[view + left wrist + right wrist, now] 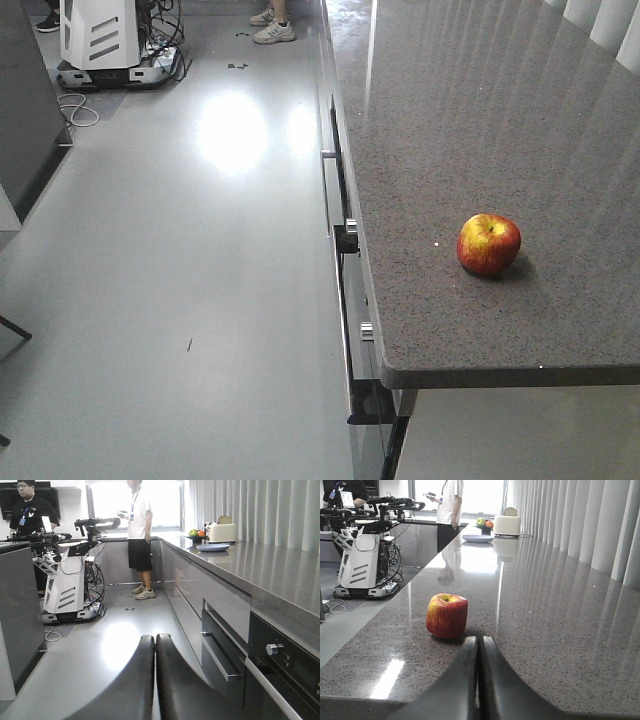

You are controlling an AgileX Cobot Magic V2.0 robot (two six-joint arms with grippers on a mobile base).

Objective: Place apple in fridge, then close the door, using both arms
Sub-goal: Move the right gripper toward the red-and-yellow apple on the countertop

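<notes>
- The right pincer is narrow, its two black jaws pressed together with nothing between them. Its tips sit low over the near edge of the worktop.
- Just beyond those tips and a little to the left, the apple sits stem-up on the speckled surface. It is apart from the pincer and touches nothing else.
- The left pincer is also closed and empty. It hangs off the side of the worktop, over the floor of the aisle and alongside the drawer fronts.
- In the front view the apple lies near the corner of the worktop, close to its front edge and set back from the aisle side. Neither arm shows in that view.
- The fridge and its door appear in no view, so I cannot say where they stand.
- The step in hand looks to be the right arm's reach for the apple.
- To do it well, spread the jaws wider than the fruit before advancing, and shift left until the apple is centred between them.
- Meet the apple at its widest girth, with the tips kept just off the stone.
- Close gently: the skin is smooth and round, so an off-centre squeeze would likely send the apple rolling across the open surface.
- The left arm is free and well suited to the door afterwards.
</notes>
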